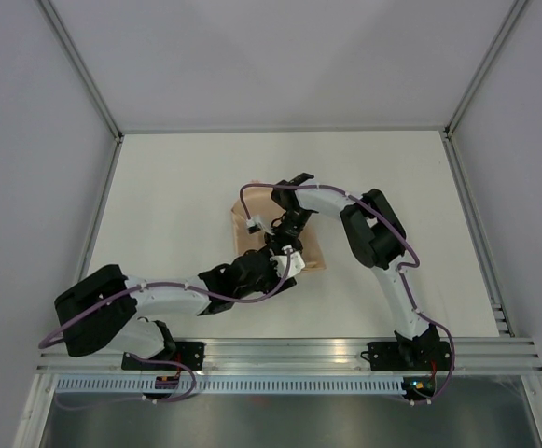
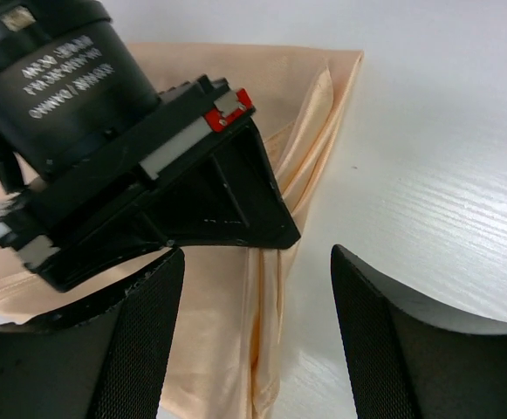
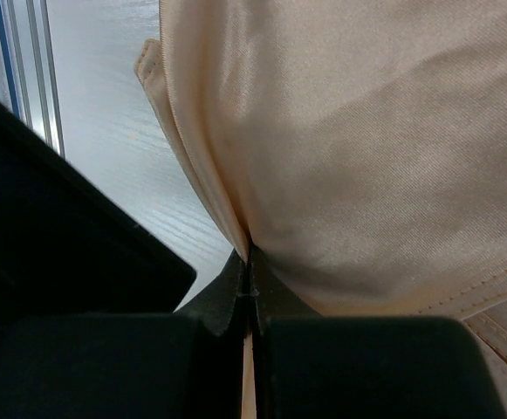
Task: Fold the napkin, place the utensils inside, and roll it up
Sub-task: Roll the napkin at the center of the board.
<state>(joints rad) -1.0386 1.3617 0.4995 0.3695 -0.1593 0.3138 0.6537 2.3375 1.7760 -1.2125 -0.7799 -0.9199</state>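
Top external: the napkin (image 1: pixel 313 254) lies mid-table, a little left of centre, and both wrists crowd over it and hide most of the cloth. The white table (image 1: pixel 205 168) has grey walls (image 1: pixel 28 140) on either side and an aluminium rail (image 1: pixel 289 353) along its near edge. A purple cable (image 1: pixel 252 191) loops over the napkin's far corner.

Right wrist: the right gripper (image 3: pixel 249 271) has its jaws pressed together on a pinched ridge of cloth, with hemmed edges showing beside it.

Left wrist: the left gripper (image 2: pixel 257 253) has its jaws spread wide and holds nothing. It straddles the napkin's layered edge. The right gripper's black body fills the view just ahead and blocks the cloth beyond it.
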